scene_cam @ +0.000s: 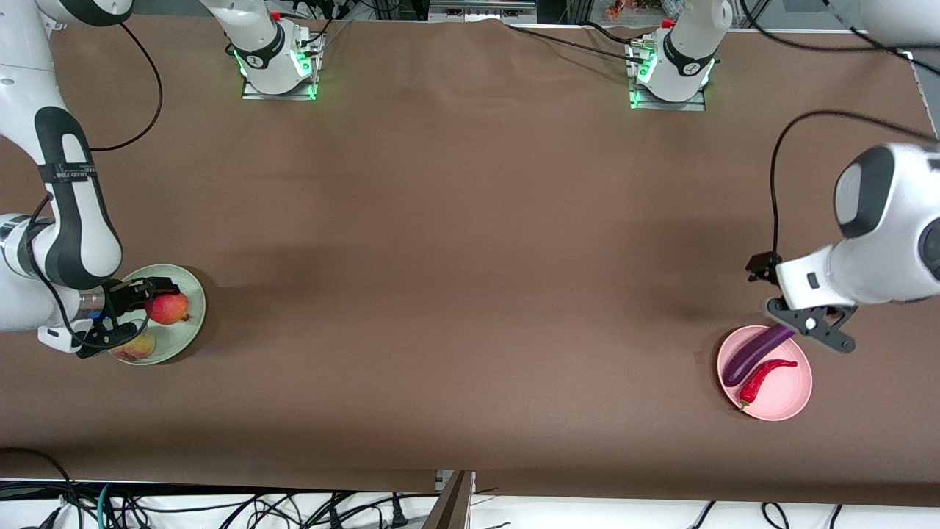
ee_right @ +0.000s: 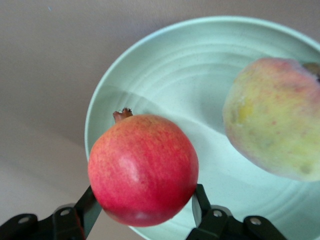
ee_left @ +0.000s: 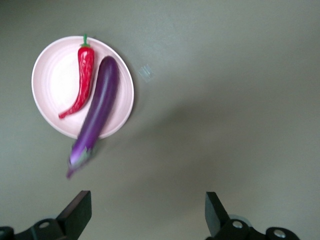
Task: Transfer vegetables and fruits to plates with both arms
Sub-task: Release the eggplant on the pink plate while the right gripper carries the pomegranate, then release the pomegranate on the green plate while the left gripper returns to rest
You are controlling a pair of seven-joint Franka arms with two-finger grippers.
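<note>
The pale pink plate [scene_cam: 789,397] lies near the left arm's end of the table. On it are the purple eggplant [scene_cam: 753,353] and the red chili pepper [scene_cam: 764,376], side by side. In the left wrist view the eggplant [ee_left: 97,110] overhangs the pink plate's [ee_left: 55,80] rim with its calyx end, beside the chili [ee_left: 82,80]. My left gripper [scene_cam: 808,327] [ee_left: 147,205] is open and empty, over that rim. The mint green plate [scene_cam: 192,294] [ee_right: 165,75] holds the peach [scene_cam: 134,347] [ee_right: 275,120]. My right gripper [scene_cam: 154,307] [ee_right: 145,205] is shut on the pomegranate [scene_cam: 169,308] [ee_right: 142,167], just over the green plate.
The table is covered in brown cloth [scene_cam: 470,257]. The two arm bases [scene_cam: 277,66] [scene_cam: 672,73] stand along its edge farthest from the front camera. Loose cables [scene_cam: 220,507] lie below its nearest edge.
</note>
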